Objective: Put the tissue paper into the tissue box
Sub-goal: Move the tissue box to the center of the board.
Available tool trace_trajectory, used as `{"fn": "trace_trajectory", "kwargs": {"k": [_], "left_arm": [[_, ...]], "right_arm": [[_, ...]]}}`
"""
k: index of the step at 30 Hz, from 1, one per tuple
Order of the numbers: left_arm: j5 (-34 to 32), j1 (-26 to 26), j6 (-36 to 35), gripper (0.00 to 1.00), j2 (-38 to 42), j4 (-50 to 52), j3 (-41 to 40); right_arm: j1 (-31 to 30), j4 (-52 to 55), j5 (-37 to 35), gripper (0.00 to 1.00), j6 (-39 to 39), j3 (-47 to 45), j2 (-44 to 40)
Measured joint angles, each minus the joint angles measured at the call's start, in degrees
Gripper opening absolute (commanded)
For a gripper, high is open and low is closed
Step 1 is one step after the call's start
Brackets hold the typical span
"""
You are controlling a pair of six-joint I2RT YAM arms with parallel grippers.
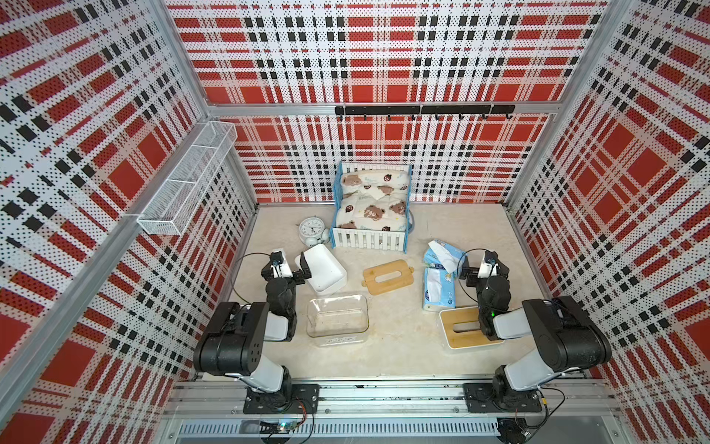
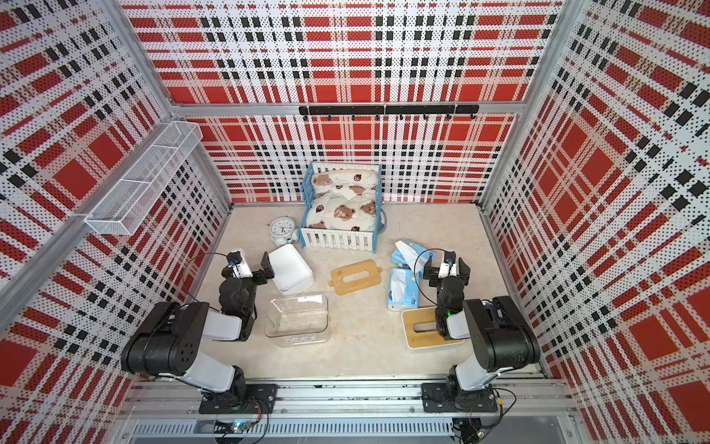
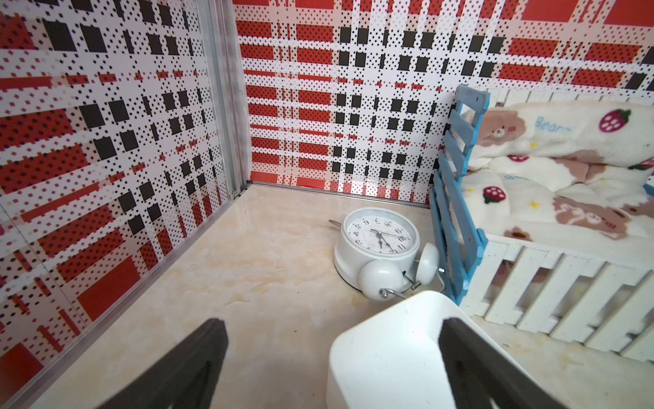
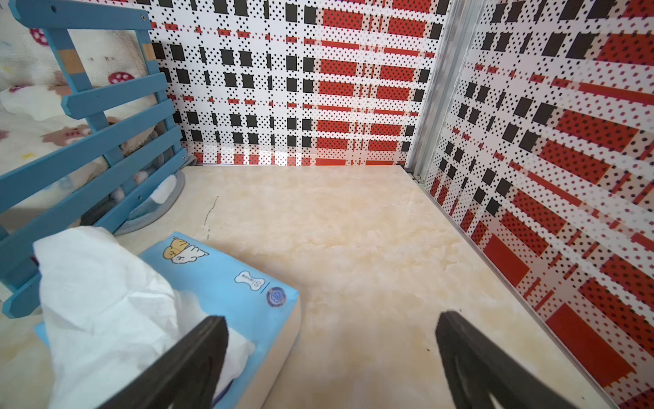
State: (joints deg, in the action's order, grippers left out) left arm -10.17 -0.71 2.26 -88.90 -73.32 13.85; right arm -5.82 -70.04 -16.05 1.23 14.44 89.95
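Two tissue paper packs in light-blue wrap lie right of centre in both top views, the farther one (image 1: 442, 253) (image 2: 407, 251) with a white sheet sticking up, the nearer one (image 1: 437, 290) (image 2: 401, 290) flat. An open white tissue box (image 1: 324, 275) (image 2: 292, 273) sits at left, its slotted wooden lid (image 1: 388, 276) (image 2: 355, 276) lying beside it. My left gripper (image 1: 287, 266) (image 3: 332, 327) is open, one finger over the box rim (image 3: 389, 318). My right gripper (image 1: 483, 268) (image 4: 332, 320) is open beside the farther pack (image 4: 219, 279), one finger above its edge.
A clear plastic box (image 1: 337, 319) stands front centre. A closed white box with a wooden lid (image 1: 461, 326) sits under my right arm. A blue-and-white toy crib (image 1: 370, 207) and a white alarm clock (image 1: 312, 230) (image 3: 378, 237) are at the back. A wire basket (image 1: 184, 184) hangs on the left wall.
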Motion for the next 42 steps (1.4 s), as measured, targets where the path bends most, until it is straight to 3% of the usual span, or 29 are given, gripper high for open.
{"fn": "trace_trajectory", "kwargs": {"k": [33, 36, 39, 42], "left_arm": [[-0.46, 0.31, 0.70, 0.99, 2.03, 2.73, 0.33], [-3.43, 0.39, 3.39, 0.99, 9.01, 11.45, 2.71], [-4.39, 1.38, 9.73, 1.00, 15.56, 18.49, 6.84], [-2.10, 2.05, 17.53, 0.93, 19.91, 23.19, 9.49]], "right_arm": [[0.48, 0.61, -1.03, 0.97, 1.09, -0.13, -0.76], [0.48, 5.46, -2.73, 0.95, 1.70, -0.15, -6.73], [0.48, 12.28, -5.44, 0.95, 5.03, 0.24, -17.86], [0.50, 24.37, -3.52, 0.83, 10.34, 4.57, -28.50]]}}
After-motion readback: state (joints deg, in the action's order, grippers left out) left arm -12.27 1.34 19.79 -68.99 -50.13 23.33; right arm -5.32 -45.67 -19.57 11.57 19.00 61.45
